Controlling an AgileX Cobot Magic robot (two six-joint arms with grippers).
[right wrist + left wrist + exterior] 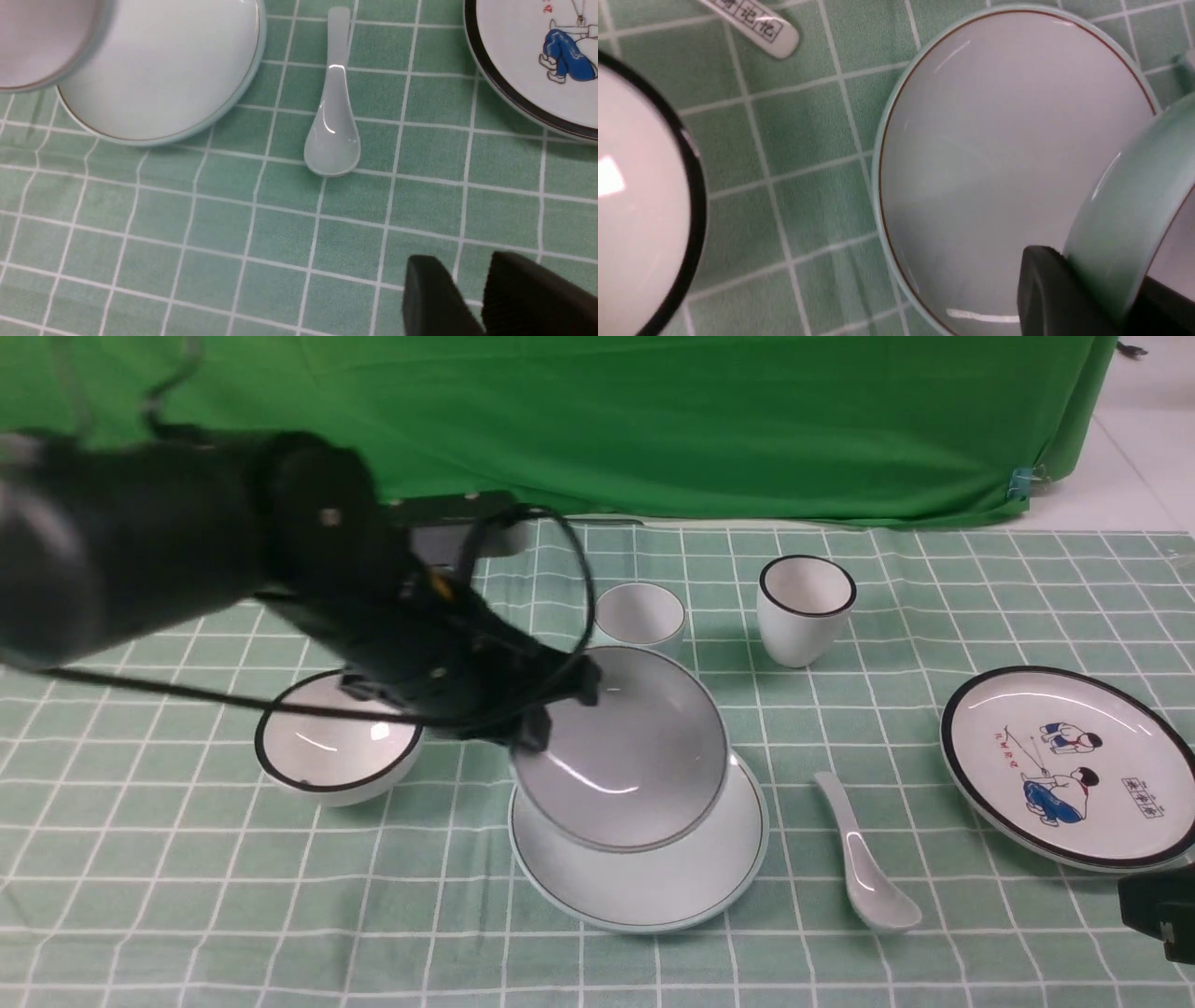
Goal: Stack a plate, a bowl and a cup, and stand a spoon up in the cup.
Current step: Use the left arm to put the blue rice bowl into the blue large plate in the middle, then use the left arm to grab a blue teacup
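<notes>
Clamped in left pincer [551, 709]: rim of bowl [635, 756], tilted over plate [653, 896] directly beneath. Level, then lower straight down. Rightward on desk [187, 896]: spoon [854, 849], handle pointing away; nearby right pincer [467, 280] narrowly parted, empty.

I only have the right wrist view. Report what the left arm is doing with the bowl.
Observer: The left gripper is shut on the rim of the bowl, holding it tilted over the plate.
Operator: Give me the cup's position.
Observer: The cup stands upright and empty on the cloth, just behind the plate.
Operator: List what lies left of the plate.
Observer: A white black-rimmed bowl sits there, upright on the cloth.
</notes>
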